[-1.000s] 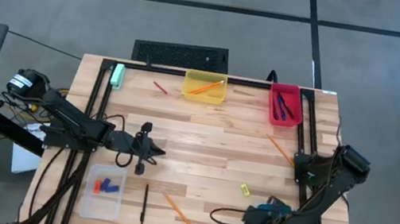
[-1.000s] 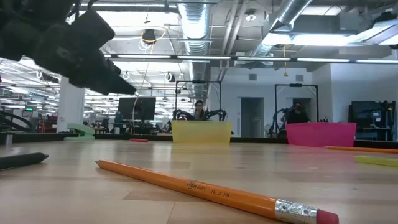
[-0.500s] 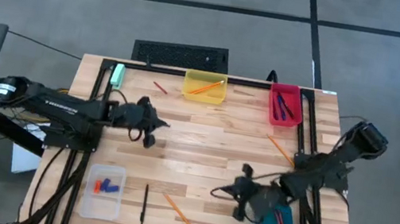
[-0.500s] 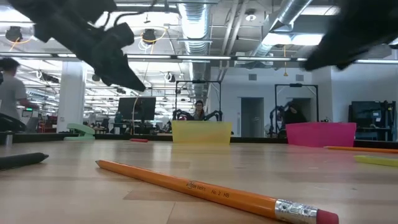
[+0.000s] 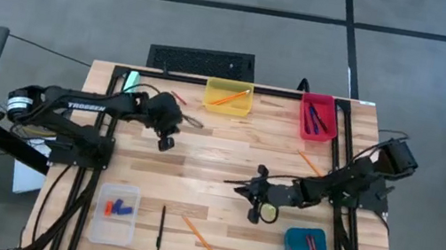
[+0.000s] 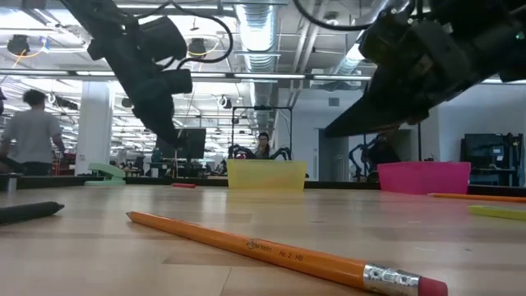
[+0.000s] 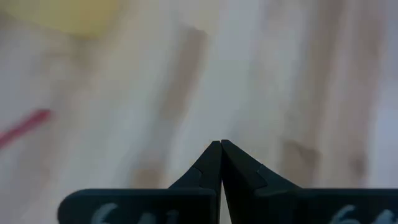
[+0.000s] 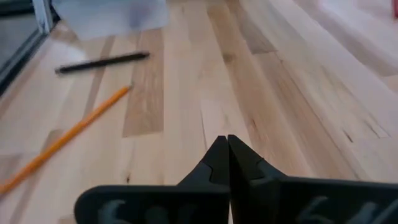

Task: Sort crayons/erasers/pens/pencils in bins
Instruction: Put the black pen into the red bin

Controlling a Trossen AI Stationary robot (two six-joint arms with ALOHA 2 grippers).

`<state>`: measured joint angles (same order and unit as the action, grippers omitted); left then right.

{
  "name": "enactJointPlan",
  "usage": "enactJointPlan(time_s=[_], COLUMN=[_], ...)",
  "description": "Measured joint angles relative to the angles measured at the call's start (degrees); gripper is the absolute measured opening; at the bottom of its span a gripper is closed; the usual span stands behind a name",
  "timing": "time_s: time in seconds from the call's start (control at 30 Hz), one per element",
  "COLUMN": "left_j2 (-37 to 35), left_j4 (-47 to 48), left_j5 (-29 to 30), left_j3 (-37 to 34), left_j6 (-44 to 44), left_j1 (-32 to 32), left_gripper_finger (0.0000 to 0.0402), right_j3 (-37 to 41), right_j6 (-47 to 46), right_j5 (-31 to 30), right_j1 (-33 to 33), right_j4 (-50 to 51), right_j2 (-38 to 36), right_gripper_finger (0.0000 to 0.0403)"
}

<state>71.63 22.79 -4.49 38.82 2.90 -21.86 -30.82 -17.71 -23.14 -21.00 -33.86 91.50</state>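
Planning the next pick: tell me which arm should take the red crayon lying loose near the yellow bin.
Left. The left gripper is close to the red crayon; the right gripper sits mid-table, much farther from the crayon.

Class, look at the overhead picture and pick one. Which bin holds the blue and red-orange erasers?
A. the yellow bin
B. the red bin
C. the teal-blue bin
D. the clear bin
D: the erasers lie inside the clear bin at the table's near left, while the yellow bin holds an orange pencil.
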Motion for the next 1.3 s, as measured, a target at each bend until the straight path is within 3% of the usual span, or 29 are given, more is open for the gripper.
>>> enactJointPlan(time_s=[0.13, 0.33, 0.6, 0.93, 1.3], left_j2=[0.6, 0.6, 0.6, 0.6, 1.8], left_j4=[6.4, 7.4, 6.4, 8.2, 8.6], left_j5=[-0.8, 2.6, 6.7, 10.6, 12.7], left_j3=[1.3, 1.4, 2.8, 6.5, 6.6], left_j6=[-0.4, -7.7, -23.8, -38.7, -48.5], left_j1=[5.5, 19.0, 32.1, 42.6, 45.5], left_gripper_finger=[0.0000, 0.0000, 0.0000, 0.0000, 0.0000], right_j3=[0.0, 0.0, 0.2, -0.2, -0.2], right_j6=[2.9, 5.6, 11.3, 12.8, 13.3], right_j5=[2.3, 2.4, 2.6, 4.0, 3.9], right_j1=[2.7, 5.8, 6.1, 7.4, 7.4], right_j4=[0.0, -1.5, -16.9, -25.6, -25.5], right_j2=[0.5, 1.0, 7.5, 13.1, 11.9], right_gripper_finger=[0.0003, 0.0003, 0.0002, 0.0002, 0.0002])
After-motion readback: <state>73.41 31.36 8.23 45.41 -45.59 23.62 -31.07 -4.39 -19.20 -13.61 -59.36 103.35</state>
